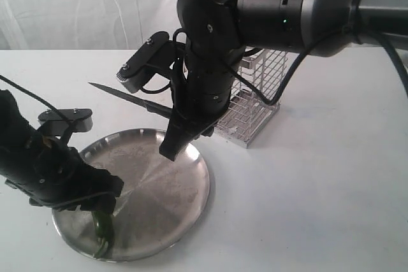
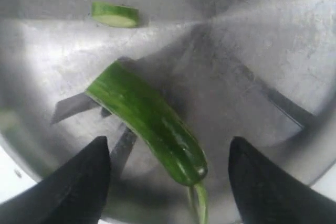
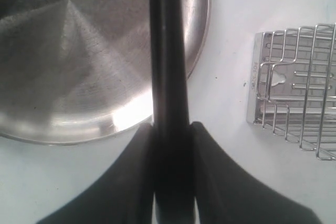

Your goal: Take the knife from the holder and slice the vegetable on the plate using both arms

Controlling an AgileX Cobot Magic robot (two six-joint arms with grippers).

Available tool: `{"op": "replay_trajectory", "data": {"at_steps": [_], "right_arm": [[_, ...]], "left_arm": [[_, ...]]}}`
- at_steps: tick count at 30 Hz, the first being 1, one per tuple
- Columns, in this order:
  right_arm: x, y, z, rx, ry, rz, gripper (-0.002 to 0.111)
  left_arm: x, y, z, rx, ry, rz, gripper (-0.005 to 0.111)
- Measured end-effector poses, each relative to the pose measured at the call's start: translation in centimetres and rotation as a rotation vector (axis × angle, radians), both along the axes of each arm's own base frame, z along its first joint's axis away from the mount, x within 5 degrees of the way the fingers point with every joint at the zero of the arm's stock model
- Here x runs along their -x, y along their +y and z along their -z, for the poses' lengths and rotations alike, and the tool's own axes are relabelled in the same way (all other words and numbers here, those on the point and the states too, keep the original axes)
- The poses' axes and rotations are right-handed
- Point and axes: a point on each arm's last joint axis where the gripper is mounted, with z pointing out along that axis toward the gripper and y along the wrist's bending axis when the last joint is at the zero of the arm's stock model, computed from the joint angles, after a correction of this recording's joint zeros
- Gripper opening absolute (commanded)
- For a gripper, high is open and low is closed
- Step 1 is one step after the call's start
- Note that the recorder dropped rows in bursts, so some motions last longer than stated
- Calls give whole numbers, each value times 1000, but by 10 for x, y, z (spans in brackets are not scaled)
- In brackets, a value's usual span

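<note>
Knife (image 3: 168,77) up over the plate (image 1: 185,202)

Right gripper (image 3: 170,129) clamped on it – left gripper (image 2: 168,177) spread wide around the vegetable (image 2: 149,121), not touching.

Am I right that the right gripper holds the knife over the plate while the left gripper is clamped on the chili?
Not quite: the left gripper is open, its fingers either side of the chili without touching, as the left wrist view shows. The right gripper does hold the knife over the plate.

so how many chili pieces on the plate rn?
2. The long stemmed piece lies between the open left tool's fingers; a small cut slice lies apart on the plate. More may be hidden under the arm.
</note>
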Motion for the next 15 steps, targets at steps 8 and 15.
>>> {"op": "replay_trajectory", "data": {"at_steps": [8, 15], "right_arm": [[0, 0, 0, -3, -3, -1, 0], [0, 1, 0, -4, -7, -8, 0]], "left_arm": [[-10, -2, 11, -34, 35, -31, 66], [-14, -4, 23, -55, 70, -38, 64]]}}
